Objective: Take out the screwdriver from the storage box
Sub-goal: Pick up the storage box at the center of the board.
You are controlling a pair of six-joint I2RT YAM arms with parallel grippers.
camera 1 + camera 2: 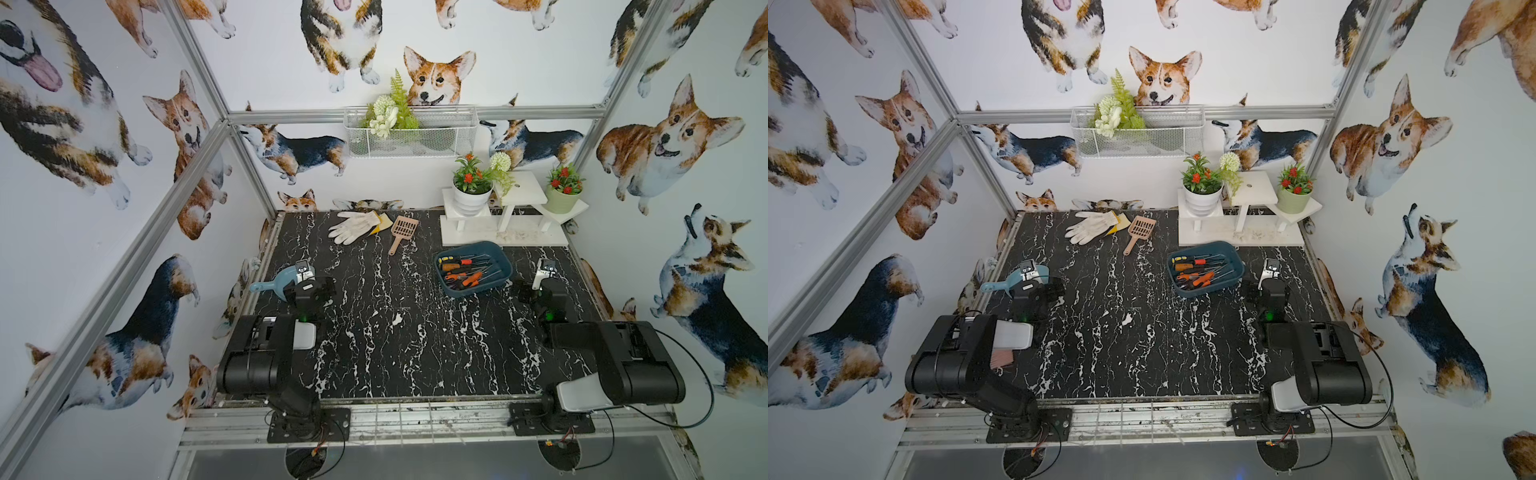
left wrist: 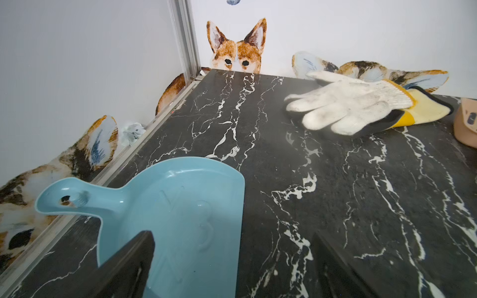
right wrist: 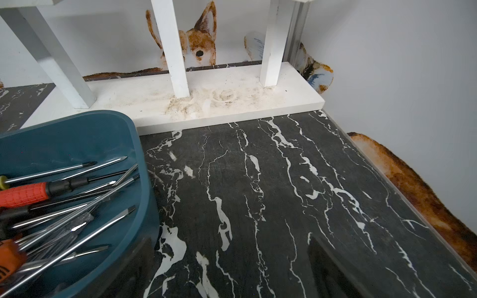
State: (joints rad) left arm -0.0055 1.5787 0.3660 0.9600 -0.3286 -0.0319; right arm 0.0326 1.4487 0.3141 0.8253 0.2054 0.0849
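The storage box (image 1: pixel 478 287) (image 1: pixel 1208 289) is a dark teal tray on the black marble table, right of centre. Several screwdrivers lie in it, with orange, red and black handles. One has a red handle (image 1: pixel 457 262) (image 3: pixel 23 193). My right gripper (image 1: pixel 545 268) (image 1: pixel 1271 268) (image 3: pixel 228 238) hangs open and empty just right of the box, whose wall (image 3: pixel 77 134) shows in the right wrist view. At the table's left side my left gripper (image 1: pixel 304 271) (image 1: pixel 1027 270) (image 2: pixel 232 236) stands open and empty above a light blue scoop.
The light blue scoop (image 1: pixel 274 280) (image 2: pixel 180 206) lies under the left gripper. White work gloves (image 1: pixel 353 226) (image 2: pixel 343 103) and a tan slotted scoop (image 1: pixel 402 230) lie at the back. A white plant stand (image 1: pixel 503 237) stands behind the box. A wire basket (image 1: pixel 411 137) hangs on the wall.
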